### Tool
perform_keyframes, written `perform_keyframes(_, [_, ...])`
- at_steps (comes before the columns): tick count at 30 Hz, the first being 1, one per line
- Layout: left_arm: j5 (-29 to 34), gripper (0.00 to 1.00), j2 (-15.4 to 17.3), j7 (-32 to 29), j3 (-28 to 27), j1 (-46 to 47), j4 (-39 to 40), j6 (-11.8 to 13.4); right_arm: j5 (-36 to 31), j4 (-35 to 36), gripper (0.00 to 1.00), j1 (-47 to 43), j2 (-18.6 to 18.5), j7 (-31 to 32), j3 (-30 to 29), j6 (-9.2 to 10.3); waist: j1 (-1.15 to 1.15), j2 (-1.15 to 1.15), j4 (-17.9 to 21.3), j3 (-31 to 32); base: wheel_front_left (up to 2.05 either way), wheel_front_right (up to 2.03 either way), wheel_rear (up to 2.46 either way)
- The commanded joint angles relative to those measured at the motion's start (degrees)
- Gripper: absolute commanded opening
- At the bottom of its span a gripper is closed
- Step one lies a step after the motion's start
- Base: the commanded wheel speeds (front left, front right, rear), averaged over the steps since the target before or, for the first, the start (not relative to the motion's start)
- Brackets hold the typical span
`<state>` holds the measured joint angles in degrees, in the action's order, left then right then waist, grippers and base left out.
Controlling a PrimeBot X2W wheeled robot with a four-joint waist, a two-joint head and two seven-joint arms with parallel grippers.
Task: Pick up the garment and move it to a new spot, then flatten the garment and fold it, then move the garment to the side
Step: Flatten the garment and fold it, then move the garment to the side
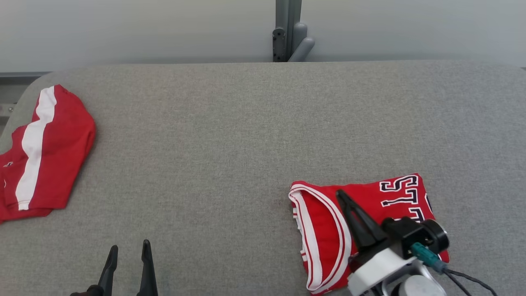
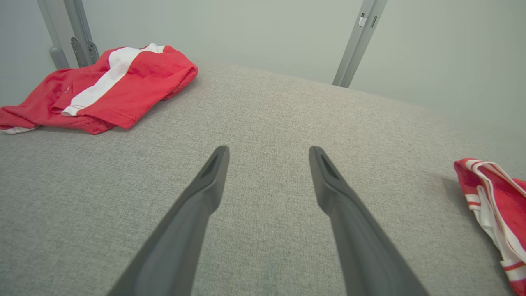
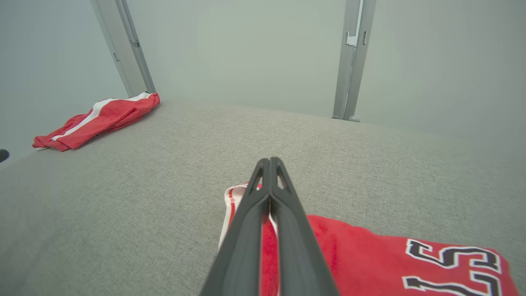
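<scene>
Red jersey [image 1: 370, 201], folded, lies on the grey table's [image 1: 230, 144] near right part, beneath the right gripper [image 1: 340, 193], whose fingers [image 3: 287, 230] are pressed together over its white-striped trim, no cloth visibly between them. The left gripper [image 1: 129, 246] hangs wide open and empty over the table's near left.

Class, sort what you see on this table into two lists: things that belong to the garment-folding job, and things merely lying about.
Belong to the job:
- folded red jersey
- right end effector, shut, over the jersey
- left end effector, open, over bare table

Probably lying about:
- red garment with the white stripe, crumpled at the far left
- metal post behind the table
</scene>
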<state>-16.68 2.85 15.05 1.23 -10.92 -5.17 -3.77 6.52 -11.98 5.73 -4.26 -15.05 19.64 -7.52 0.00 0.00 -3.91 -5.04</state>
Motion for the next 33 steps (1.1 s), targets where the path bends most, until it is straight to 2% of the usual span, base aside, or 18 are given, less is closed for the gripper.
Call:
perform_keyframes(1, [-0.2,1.0,0.1,0.2,-0.3,-0.7,0.2,0.3,-0.4,1.0,0.58,-1.5,-0.8,-0.1,-1.6,0.06,0.0,0.0,1.0,1.4,0.0,0.0,0.0])
perform_keyframes(2, [-0.2,1.0,0.1,0.2,-0.3,-0.9,0.2,0.3,-0.6,2.1,1.0,-2.4,-1.1,-0.1,-2.9,0.06,0.0,0.0,1.3,1.9,0.0,0.0,0.0])
perform_keyframes(9, [-0.5,1.0,0.1,0.2,0.2,-2.3,0.2,0.8,0.6,5.8,1.0,-8.5,-2.9,-0.1,-14.5,0.06,0.0,0.0,2.5,4.6,0.0,0.0,0.0])
perform_keyframes(10, [-0.5,1.0,0.1,0.2,0.3,-2.6,0.2,0.9,1.1,6.1,1.0,-9.7,-3.0,-0.1,-17.9,0.06,0.0,0.0,2.8,5.1,0.0,0.0,0.0])
perform_keyframes(18, [-0.1,1.0,0.1,0.2,0.4,-3.3,-0.2,0.5,0.9,5.4,1.0,-14.0,-3.4,-0.1,-27.1,0.06,0.0,0.0,3.7,6.4,0.0,0.0,0.0])
perform_keyframes(25, [1.1,1.0,0.1,0.2,0.5,-3.9,-1.3,-0.5,0.8,4.0,1.0,-16.5,-2.9,-0.1,-31.3,0.06,0.0,0.0,3.5,7.1,0.0,0.0,0.0])
perform_keyframes(29, [1.1,1.0,0.1,0.2,0.1,-4.3,-1.8,-0.8,1.0,3.0,1.0,-17.3,-2.6,-0.1,-31.7,0.06,0.0,0.0,3.2,7.5,0.0,0.0,0.0])
perform_keyframes(33, [0.9,1.0,0.1,0.2,0.0,-4.4,-1.9,-1.0,3.9,0.6,1.0,-16.1,-2.1,-0.1,-30.9,0.06,0.0,0.0,2.8,7.6,0.0,0.0,0.0])
